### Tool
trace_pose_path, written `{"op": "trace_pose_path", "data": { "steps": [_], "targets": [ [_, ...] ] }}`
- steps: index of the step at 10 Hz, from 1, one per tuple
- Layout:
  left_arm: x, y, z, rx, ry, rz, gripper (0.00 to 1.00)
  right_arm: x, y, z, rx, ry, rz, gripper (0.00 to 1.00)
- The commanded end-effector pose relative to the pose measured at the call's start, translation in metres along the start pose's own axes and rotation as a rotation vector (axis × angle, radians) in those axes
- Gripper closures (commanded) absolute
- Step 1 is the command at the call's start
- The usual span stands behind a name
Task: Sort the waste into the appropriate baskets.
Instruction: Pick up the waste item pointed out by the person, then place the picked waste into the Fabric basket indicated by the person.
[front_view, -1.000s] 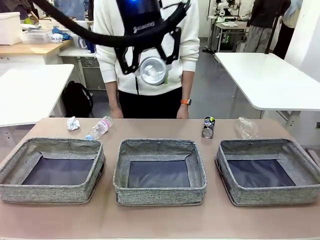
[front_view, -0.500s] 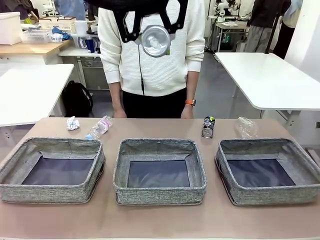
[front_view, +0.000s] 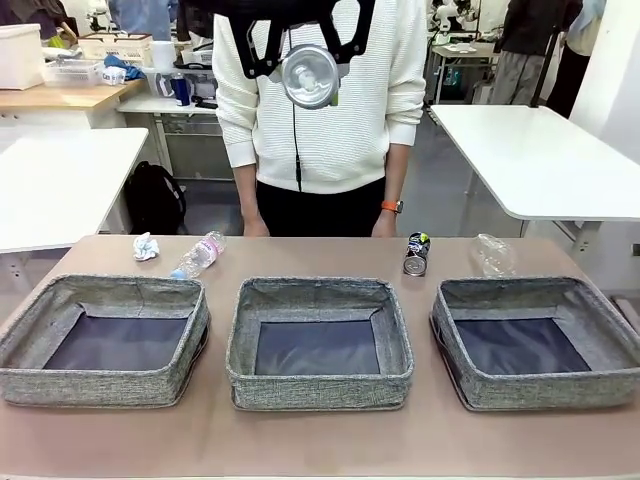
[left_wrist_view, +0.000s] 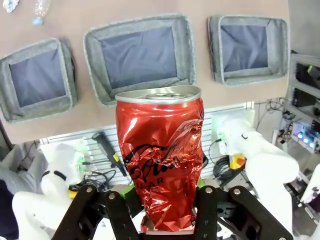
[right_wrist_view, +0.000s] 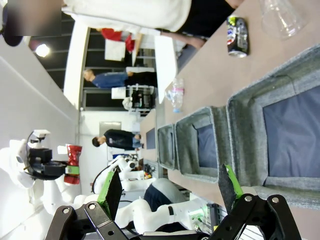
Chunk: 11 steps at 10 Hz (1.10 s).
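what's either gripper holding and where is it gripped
The left gripper holds the dented red can by its lower sides, near the base. The right gripper is open and empty.

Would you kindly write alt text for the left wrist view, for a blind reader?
The left claw grips a dented red can by its base, close to the camera. Beyond it, three grey baskets sit in a row on a tan table, a bottle and paper wad in the corner.

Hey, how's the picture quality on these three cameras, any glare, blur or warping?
Front view: sharp, evenly lit, shine on the silver base of the dented red can. Left wrist view: wide-angle lens bows the grey woven baskets; glare on the can's creases. Right wrist view: rolled sideways, ceiling lamp flaring.
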<state>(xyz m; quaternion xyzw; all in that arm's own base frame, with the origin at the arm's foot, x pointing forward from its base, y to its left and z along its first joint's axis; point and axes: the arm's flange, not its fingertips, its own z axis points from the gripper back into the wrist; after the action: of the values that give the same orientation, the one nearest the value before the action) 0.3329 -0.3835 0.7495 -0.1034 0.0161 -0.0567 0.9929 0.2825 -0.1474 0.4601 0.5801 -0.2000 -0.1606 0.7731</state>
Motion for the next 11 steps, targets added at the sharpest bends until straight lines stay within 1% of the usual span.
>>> {"op": "trace_pose_path", "data": {
  "steps": [1,11],
  "targets": [
    [-0.0052,0.0045,-0.0010,-0.018,-0.011,0.017,0.72,0.0022,0.0030,0.0000,0.028,-0.009,0.002,0.00],
    [-0.0052,0.0045,-0.0010,-0.018,-0.011,0.017,0.72,0.0022,0.0030,0.0000,0.028,-0.009,0.002,0.00]
  ]
}}
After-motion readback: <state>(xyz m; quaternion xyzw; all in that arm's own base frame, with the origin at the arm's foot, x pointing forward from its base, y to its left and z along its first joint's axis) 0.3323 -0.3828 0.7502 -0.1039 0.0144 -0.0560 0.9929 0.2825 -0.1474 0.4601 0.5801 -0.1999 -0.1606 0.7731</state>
